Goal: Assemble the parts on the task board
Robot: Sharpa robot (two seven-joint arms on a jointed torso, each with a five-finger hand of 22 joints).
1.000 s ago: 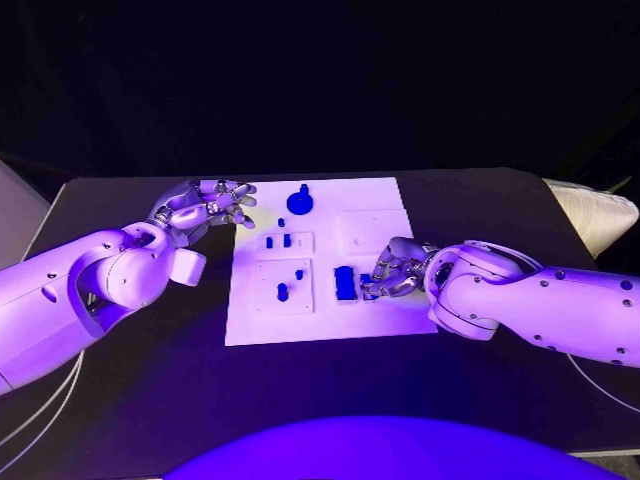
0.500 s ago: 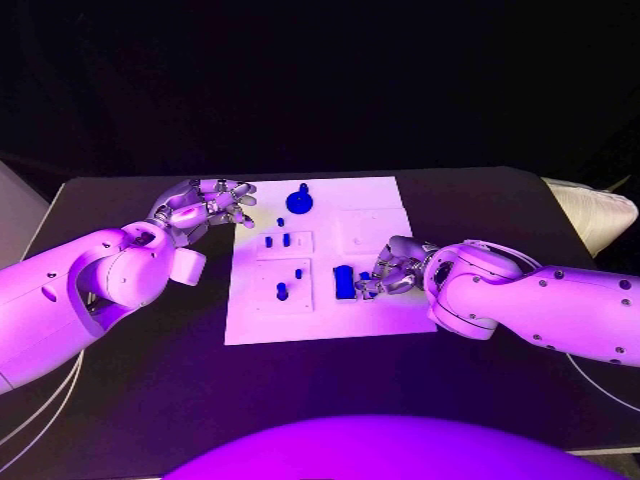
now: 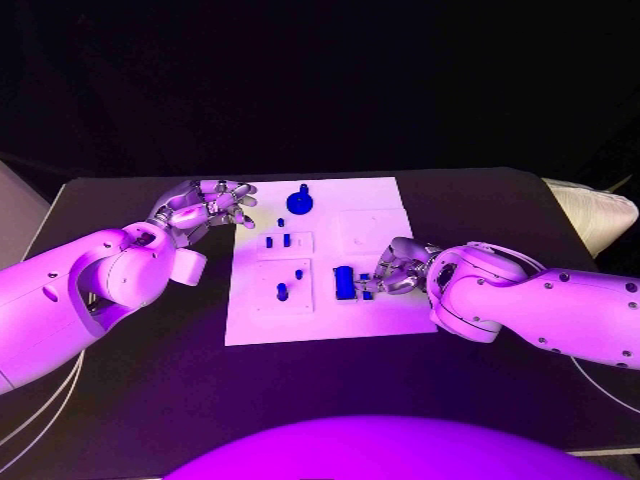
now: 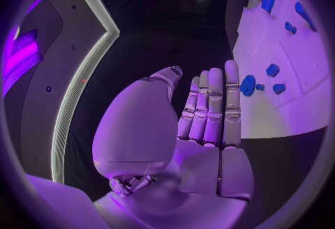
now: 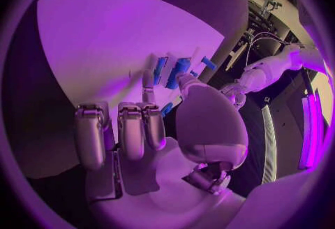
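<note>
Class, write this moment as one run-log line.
left hand: open, at task board's far-left corner | right hand: fingers at blue part, grasp unclear

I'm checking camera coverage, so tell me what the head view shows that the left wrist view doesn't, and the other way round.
Head view alone: the full outline of the white board on the black table, both arms, and the backs of both hands, the right hand at the board's right edge. Left wrist view alone: the left hand from its palm side, fingers straight and together, holding nothing. Both share: the board, its blue parts such as the round knobbed one and the tall block, and both hands.
</note>
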